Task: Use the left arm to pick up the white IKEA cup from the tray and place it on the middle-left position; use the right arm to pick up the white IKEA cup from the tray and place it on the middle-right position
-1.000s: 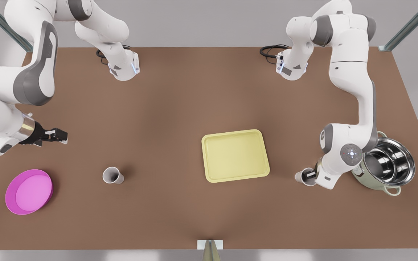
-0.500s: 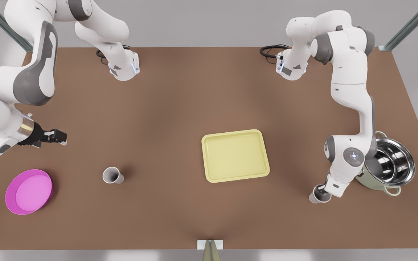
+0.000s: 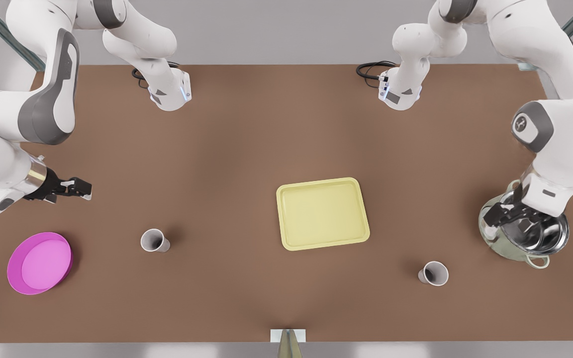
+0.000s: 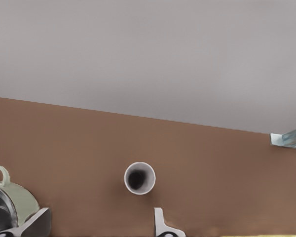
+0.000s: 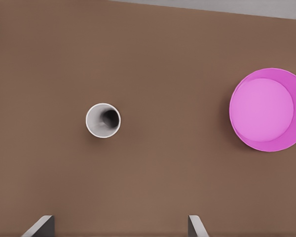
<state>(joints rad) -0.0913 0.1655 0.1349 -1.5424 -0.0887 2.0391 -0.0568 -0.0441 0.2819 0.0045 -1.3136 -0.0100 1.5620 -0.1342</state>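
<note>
left gripper (image 3: 499, 215) open, cup (image 3: 434, 273) apart

Simulated lab bench: bare brown table (image 3: 246, 149), grey walls, metal struts (image 3: 560, 37).

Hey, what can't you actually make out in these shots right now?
1. Front view: the left gripper and its wrist cover part of the steel pot, so its contents are uncertain.
2. Left wrist view: the tray is a sliver cut by the edge.
3. Right wrist view: the right gripper, near the magenta plate, has its open fingers cropped.
</note>
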